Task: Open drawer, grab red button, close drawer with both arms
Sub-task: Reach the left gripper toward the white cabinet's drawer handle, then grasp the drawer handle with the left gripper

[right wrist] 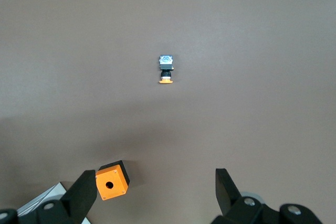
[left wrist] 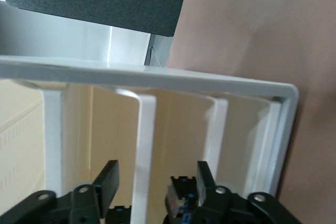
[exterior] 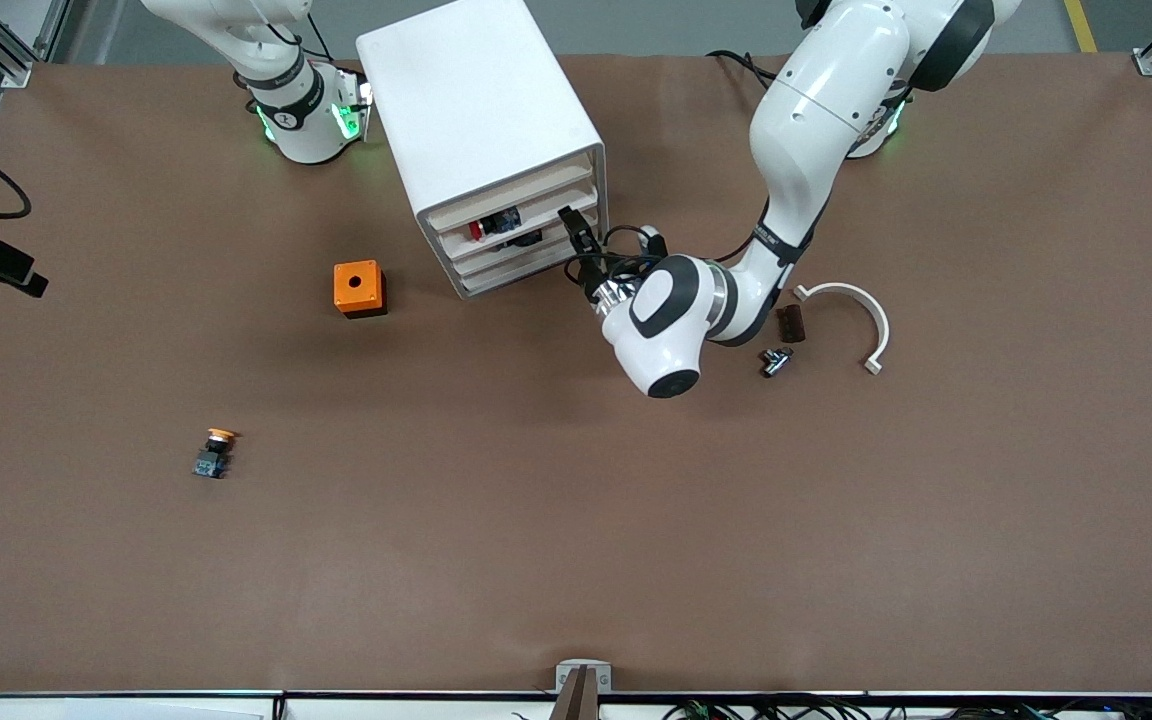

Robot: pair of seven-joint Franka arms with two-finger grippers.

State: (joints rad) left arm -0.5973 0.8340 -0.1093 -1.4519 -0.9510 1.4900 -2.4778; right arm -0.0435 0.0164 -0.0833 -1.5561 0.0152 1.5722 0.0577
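Observation:
The white cabinet [exterior: 481,120] stands near the robots' bases, its four stacked drawers facing the left arm's end. The button's red cap [exterior: 476,230] and blue body show inside the second drawer [exterior: 526,215] from the top, which looks pushed in. My left gripper [exterior: 576,240] is open right at the drawer fronts. In the left wrist view its fingers [left wrist: 107,179] stand apart on either side of a white drawer edge [left wrist: 146,129] without touching it. My right gripper [right wrist: 155,182] is open and empty, high over the table above the orange box [right wrist: 112,180]; it is at the left edge of the front view.
The orange box with a hole [exterior: 358,288] sits beside the cabinet. An orange-capped button [exterior: 216,452] lies nearer the front camera, also in the right wrist view [right wrist: 166,69]. A white curved piece [exterior: 877,311], a brown block [exterior: 789,323] and a small metal part [exterior: 776,360] lie by the left arm.

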